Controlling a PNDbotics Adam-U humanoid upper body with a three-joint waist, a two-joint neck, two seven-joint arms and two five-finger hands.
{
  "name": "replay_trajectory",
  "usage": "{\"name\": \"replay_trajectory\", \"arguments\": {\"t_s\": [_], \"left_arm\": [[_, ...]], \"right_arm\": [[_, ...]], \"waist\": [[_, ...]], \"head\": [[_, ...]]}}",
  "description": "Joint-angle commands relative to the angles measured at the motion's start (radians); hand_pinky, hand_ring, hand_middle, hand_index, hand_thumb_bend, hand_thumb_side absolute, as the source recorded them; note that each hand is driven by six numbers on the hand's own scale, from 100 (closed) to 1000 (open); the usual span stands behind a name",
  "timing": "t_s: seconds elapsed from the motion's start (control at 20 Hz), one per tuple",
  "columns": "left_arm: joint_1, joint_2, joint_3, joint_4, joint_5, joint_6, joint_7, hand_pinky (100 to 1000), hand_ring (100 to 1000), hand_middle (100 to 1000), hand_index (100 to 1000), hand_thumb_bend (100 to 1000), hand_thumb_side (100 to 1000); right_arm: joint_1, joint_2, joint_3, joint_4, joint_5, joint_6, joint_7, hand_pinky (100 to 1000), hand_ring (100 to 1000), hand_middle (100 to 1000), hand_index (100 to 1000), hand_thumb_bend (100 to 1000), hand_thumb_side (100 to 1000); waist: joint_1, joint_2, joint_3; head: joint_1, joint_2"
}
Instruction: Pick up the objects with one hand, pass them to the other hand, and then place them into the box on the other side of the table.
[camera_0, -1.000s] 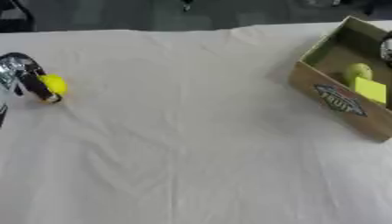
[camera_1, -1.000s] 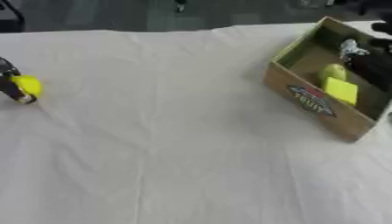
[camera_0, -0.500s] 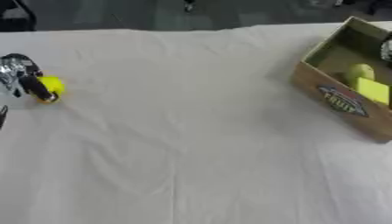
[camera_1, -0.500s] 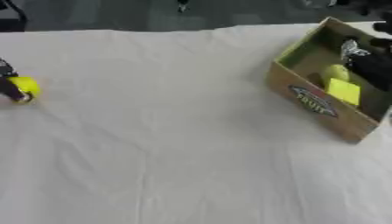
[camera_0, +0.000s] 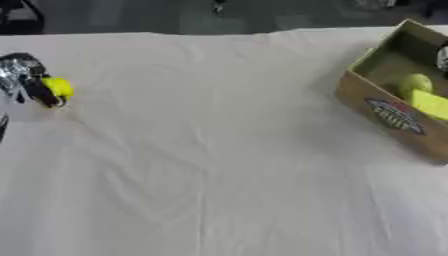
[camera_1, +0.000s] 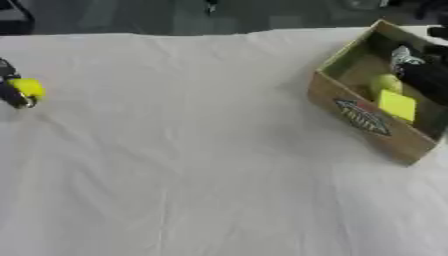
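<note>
A small yellow object (camera_0: 59, 86) is at the far left of the white-clothed table, with my left hand (camera_0: 21, 75) shut on it; a dark finger (camera_0: 40, 93) curls against its side. At the right stands a wooden box (camera_1: 363, 119) with a printed label. Inside it lie a green round object (camera_1: 385, 82) and a flat yellow block (camera_1: 398, 106). My right hand (camera_1: 426, 76), black with a silver part, hangs over the box's far inner side, partly cut off by the picture's edge.
White cloth (camera_0: 210, 150) covers the table between the small yellow object and the box, with only folds on it. The table's far edge (camera_0: 219, 31) runs along the top, with a dark floor behind it.
The yellow object and my left hand have shifted slightly up in the picture. The box and my right hand stay where they were.
</note>
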Motion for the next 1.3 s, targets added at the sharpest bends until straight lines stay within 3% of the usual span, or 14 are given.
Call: {"name": "replay_trajectory", "arguments": {"t_s": [0.05, 0.35, 0.4, 0.45, 0.65, 0.85, 1.05, 1.3], "left_arm": [[-0.002, 0.052, -0.024, -0.129, 0.080, -0.017, 0.031, 562, 593, 535, 551, 172, 100], [0.069, 0.078, -0.099, -0.397, 0.235, -0.010, 0.127, 527, 558, 508, 554, 133, 100], [0.082, 0.077, -0.101, -0.425, 0.265, 0.010, 0.145, 512, 555, 508, 554, 133, 100], [0.094, 0.072, -0.108, -0.465, 0.297, 0.020, 0.175, 507, 541, 491, 550, 109, 100], [0.157, 0.053, -0.157, -0.618, 0.367, 0.015, 0.311, 487, 524, 472, 542, 100, 100], [0.211, 0.000, -0.182, -0.704, 0.397, -0.001, 0.441, 480, 516, 463, 540, 100, 100], [0.278, -0.094, -0.198, -0.728, 0.439, -0.048, 0.571, 461, 504, 451, 535, 100, 100], [0.324, -0.175, -0.220, -0.699, 0.495, -0.146, 0.682, 451, 498, 444, 533, 100, 100]], "right_arm": [[-0.006, -0.049, -0.020, -0.021, -0.009, -0.013, -0.001, 1000, 893, 911, 993, 100, 404], [-0.022, -0.091, -0.035, -0.021, -0.029, -0.045, -0.001, 1000, 894, 909, 986, 100, 424], [-0.024, -0.098, -0.037, -0.021, -0.032, -0.051, 0.000, 1000, 894, 907, 982, 100, 655], [-0.030, -0.110, -0.037, -0.021, -0.033, -0.060, 0.003, 1000, 894, 907, 980, 100, 427], [-0.056, -0.158, -0.034, -0.021, -0.029, -0.093, 0.031, 1000, 894, 902, 966, 100, 428], [-0.085, -0.197, -0.017, -0.021, -0.005, -0.119, 0.090, 1000, 895, 897, 955, 100, 414], [-0.140, -0.231, 0.022, -0.021, 0.054, -0.130, 0.181, 991, 894, 885, 935, 100, 339], [-0.225, -0.251, 0.080, -0.021, 0.125, -0.161, 0.294, 981, 893, 878, 923, 100, 279]], "waist": [[-0.002, -0.029, 0.003], [-0.004, -0.035, 0.008], [-0.005, -0.036, 0.009], [-0.007, -0.037, 0.008], [-0.012, -0.038, 0.007], [-0.017, -0.038, 0.006], [-0.024, -0.038, 0.004], [-0.027, -0.038, 0.001]], "head": [[-0.003, 0.003], [-0.008, 0.005], [-0.008, 0.005], [-0.008, 0.004], [-0.009, 0.003], [-0.009, 0.006], [-0.011, 0.007], [-0.015, 0.009]]}}
